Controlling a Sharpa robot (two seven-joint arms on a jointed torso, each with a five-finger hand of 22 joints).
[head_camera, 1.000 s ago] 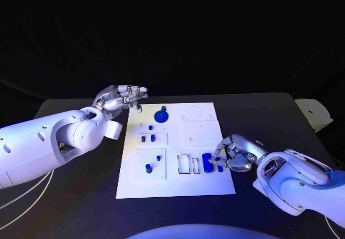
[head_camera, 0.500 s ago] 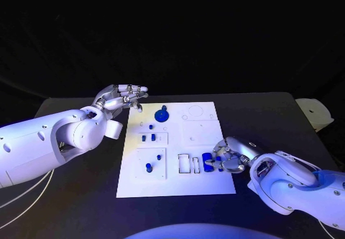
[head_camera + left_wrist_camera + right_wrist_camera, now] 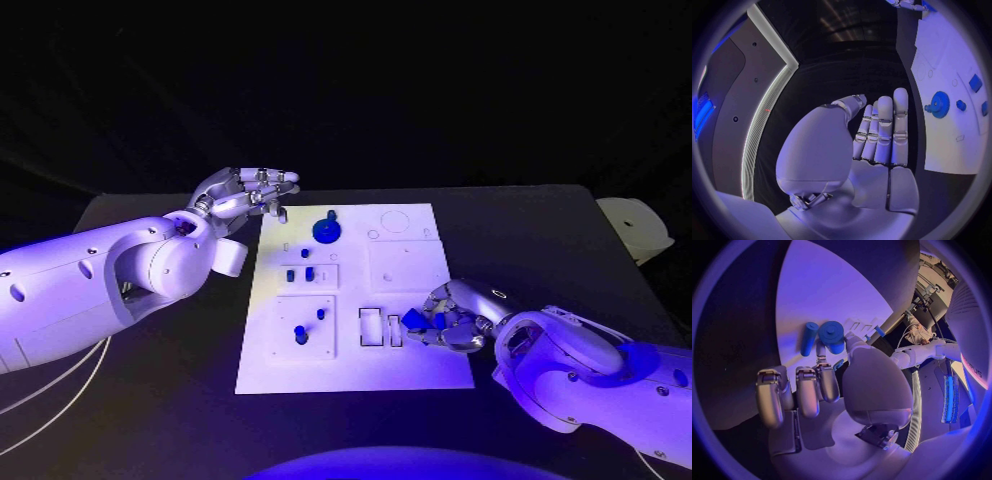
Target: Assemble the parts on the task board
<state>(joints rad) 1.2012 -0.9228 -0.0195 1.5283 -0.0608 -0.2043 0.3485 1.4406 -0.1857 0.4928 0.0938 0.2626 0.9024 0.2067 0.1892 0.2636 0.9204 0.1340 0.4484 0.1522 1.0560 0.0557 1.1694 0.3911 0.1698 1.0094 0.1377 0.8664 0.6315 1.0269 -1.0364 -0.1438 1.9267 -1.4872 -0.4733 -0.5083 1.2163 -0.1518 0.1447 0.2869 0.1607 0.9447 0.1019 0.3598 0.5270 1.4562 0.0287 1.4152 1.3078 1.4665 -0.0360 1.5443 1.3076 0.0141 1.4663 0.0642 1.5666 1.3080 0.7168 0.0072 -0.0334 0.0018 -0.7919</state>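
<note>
Your right hand (image 3: 450,318) hovers over the near right part of the task board (image 3: 404,270), fingers (image 3: 807,390) curled around a blue cylinder (image 3: 833,336), with a slimmer blue peg (image 3: 809,337) just beside it; you cannot tell whether the cylinder is truly gripped. Your left hand (image 3: 245,195) hovers off the board's far left corner, holding nothing, fingers (image 3: 886,127) straight and side by side. A blue gear (image 3: 327,232) sits at the board's far end, and small blue parts (image 3: 297,273) stand along its left side
</note>
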